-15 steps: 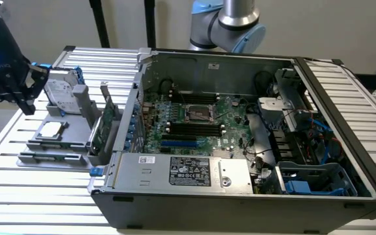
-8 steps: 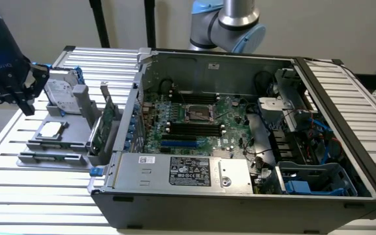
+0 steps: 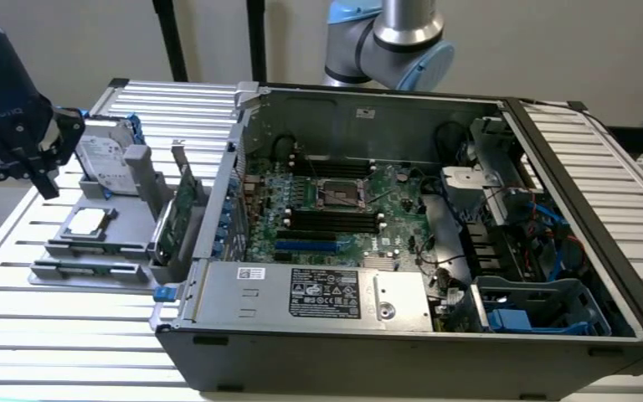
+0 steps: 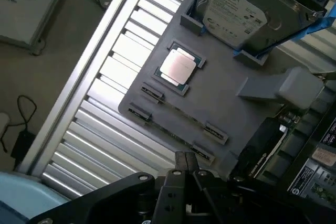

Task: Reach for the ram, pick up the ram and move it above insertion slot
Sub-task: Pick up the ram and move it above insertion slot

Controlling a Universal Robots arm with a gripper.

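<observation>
Standing on edge, the ram [image 4: 184,114] shows as a thin line between small end clips of the grey holder [image 4: 226,98]. Its upper edge is left free, probably so it can be pinched from above. The gripper [image 4: 186,164] hangs above the holder, clear of the ram, its tips drawn together on nothing. A processor chip [image 4: 177,67] and a hard drive [image 4: 233,14] share the holder. The insertion slot [image 3: 333,222] lies well apart, on the motherboard inside the open computer case [image 3: 299,335].

Even, diffuse indoor light; soft shadows
</observation>
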